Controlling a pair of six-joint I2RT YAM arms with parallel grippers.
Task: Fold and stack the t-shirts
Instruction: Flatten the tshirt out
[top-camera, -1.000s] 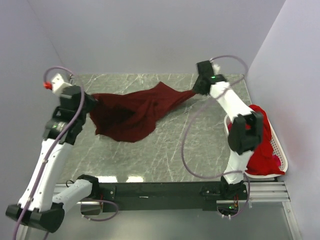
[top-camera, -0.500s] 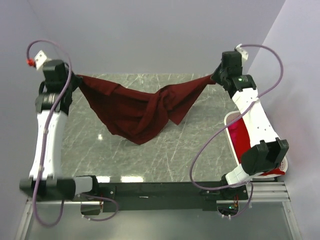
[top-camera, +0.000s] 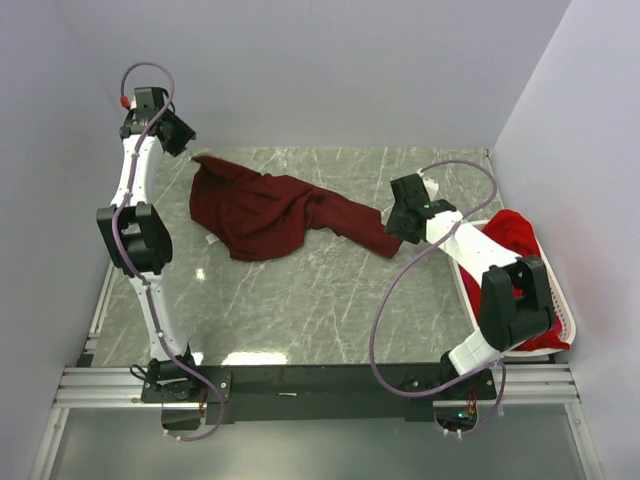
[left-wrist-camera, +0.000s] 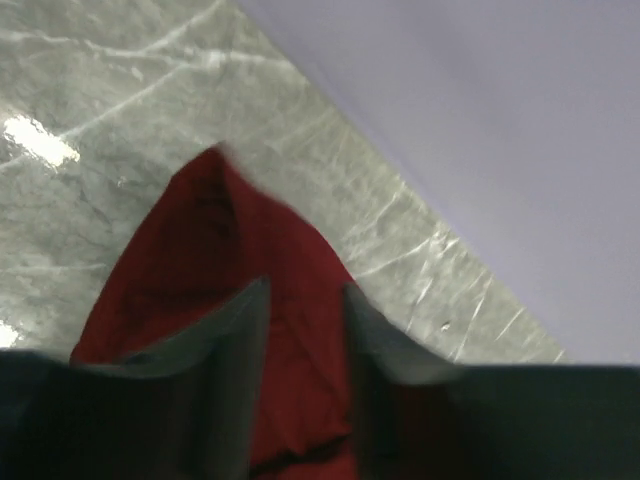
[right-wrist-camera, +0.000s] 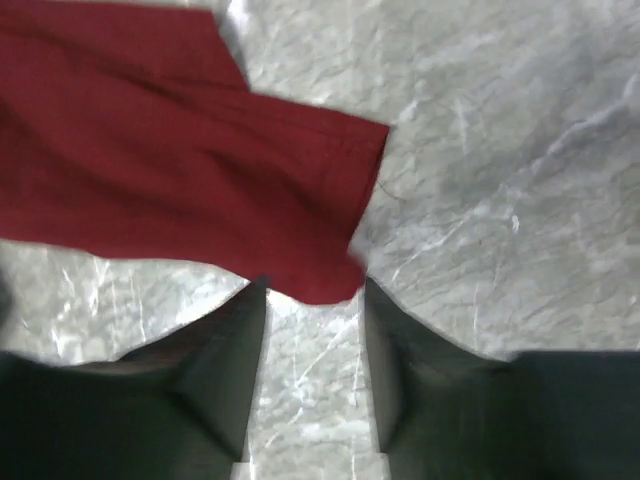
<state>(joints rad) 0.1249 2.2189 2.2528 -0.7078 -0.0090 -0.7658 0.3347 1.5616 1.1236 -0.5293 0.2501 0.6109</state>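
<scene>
The dark maroon t-shirt (top-camera: 265, 210) lies crumpled on the marble table, stretching from the back left toward the right. My left gripper (top-camera: 183, 136) hangs open over the shirt's back-left corner; in the left wrist view the cloth (left-wrist-camera: 230, 250) shows below and between the parted fingers (left-wrist-camera: 245, 320). At the shirt's right end my right gripper (top-camera: 398, 230) is open. In the right wrist view a hemmed corner (right-wrist-camera: 330, 270) lies just past the fingertips, with bare marble between them. Bright red t-shirts (top-camera: 515, 235) are piled in the basket at the right.
A white perforated basket (top-camera: 562, 325) stands at the table's right edge under the right arm's elbow. Grey walls close in the back and both sides. Bare marble (top-camera: 300, 310) runs along the front of the shirt.
Both grippers held the maroon shirt stretched in the air between them. Both have opened, and the shirt has dropped onto the table. The right arm has come down and inward.
</scene>
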